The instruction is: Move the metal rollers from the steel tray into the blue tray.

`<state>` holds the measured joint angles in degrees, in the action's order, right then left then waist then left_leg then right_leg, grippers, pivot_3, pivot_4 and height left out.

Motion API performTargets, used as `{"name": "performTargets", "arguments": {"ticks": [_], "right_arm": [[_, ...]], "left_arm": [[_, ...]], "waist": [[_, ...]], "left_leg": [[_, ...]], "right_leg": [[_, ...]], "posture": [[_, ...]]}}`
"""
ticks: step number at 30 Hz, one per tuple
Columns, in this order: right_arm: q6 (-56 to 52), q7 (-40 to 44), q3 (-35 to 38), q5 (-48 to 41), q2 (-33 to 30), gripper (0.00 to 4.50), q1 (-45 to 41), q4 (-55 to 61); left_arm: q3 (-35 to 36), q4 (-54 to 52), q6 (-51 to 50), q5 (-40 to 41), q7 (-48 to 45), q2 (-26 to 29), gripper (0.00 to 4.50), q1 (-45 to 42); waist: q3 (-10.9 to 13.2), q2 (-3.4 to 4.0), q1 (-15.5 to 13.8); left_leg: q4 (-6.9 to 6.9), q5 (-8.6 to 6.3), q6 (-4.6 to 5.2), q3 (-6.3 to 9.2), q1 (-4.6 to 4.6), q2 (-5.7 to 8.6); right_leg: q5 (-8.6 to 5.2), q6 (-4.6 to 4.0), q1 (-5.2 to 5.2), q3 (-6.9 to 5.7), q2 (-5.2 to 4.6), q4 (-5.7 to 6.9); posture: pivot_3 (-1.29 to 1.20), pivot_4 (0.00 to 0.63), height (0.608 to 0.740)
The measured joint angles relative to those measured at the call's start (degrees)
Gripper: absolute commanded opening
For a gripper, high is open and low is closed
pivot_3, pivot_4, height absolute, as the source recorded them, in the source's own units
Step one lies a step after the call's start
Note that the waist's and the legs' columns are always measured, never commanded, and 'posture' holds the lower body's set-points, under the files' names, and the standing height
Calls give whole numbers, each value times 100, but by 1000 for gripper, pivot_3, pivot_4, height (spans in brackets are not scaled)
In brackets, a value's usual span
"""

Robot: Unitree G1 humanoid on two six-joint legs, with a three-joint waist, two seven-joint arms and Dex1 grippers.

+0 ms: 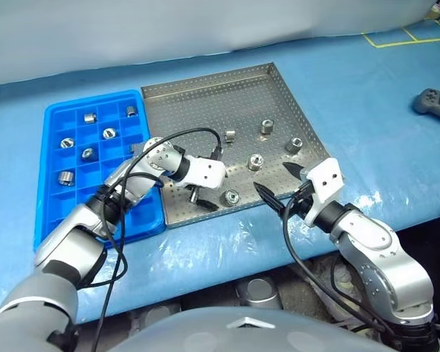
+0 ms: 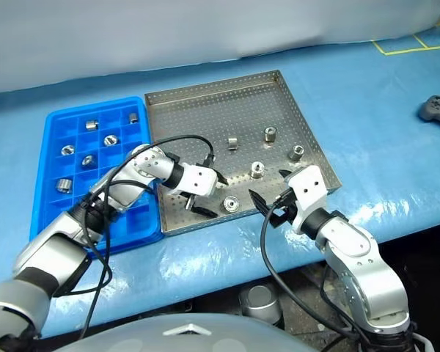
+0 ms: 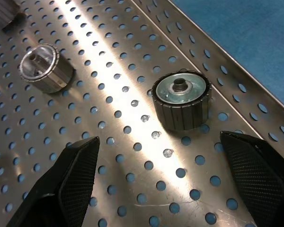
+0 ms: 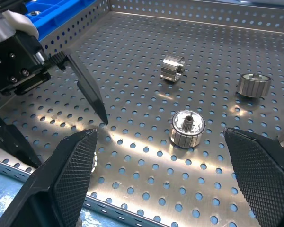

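We see the left gripper (image 1: 205,199) spread wide and empty over the perforated square steel tray (image 1: 205,92); a shiny ribbed metal roller (image 1: 231,196) lies just beside its fingertips.

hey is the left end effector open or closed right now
Open. The left end effector has its two black fingers spread wide apart over the steel tray, with a metal roller just ahead of them, untouched.

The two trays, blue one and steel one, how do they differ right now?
The blue tray is plastic, narrower, split into small square compartments; the steel tray is wider, one open perforated floor with a low rim. The blue tray holds six rollers, the steel tray five. Both lie side by side on the table.
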<state>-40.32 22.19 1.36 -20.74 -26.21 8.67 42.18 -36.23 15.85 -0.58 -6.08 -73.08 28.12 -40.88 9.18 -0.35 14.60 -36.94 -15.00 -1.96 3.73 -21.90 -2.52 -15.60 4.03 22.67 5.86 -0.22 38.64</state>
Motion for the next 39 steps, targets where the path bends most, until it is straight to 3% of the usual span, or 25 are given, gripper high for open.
{"name": "performTargets", "arguments": {"ticks": [14,17,23,29,34,39], "right_arm": [[31,-264,-91,68,173,4500,123,21],[40,-301,-99,114,192,4500,122,21],[101,-368,-116,166,229,4500,117,21],[105,-362,-145,222,232,4500,39,11],[105,-323,-312,236,240,4500,-213,-96],[114,-239,-584,262,305,4500,-769,-401]], "left_arm": [[-91,720,763,-417,-388,-580,4426,-461],[-90,878,852,-474,-452,-717,3822,-529],[-95,974,830,-493,-679,-787,1888,-525],[34,725,566,-410,-721,-620,1861,-353],[867,20,-111,-102,67,-498,1861,200],[2412,-1434,-1129,288,1805,-661,1861,954]], "waist": [[-2,3,198],[-2,3,233],[-2,3,297],[-1,4,340],[1,4,259],[2,7,98]], "left_leg": [[-1,-4,7,-10,-1,3],[0,-6,10,-10,0,2],[0,-6,11,-10,0,2],[3,-7,12,-11,2,-2],[-6,-7,12,-7,3,-5],[-7,-6,12,-9,10,-5]], "right_leg": [[-2,5,-3,7,-4,-7],[-3,7,-3,7,-3,-8],[-4,8,-3,8,-3,-8],[-4,8,-2,10,1,-6],[-4,8,-1,10,2,6],[-2,8,-2,13,3,14]], "posture": [[-371,150,740],[-374,150,740],[-376,150,740],[-325,150,740],[-246,150,740],[-166,150,740]]}}
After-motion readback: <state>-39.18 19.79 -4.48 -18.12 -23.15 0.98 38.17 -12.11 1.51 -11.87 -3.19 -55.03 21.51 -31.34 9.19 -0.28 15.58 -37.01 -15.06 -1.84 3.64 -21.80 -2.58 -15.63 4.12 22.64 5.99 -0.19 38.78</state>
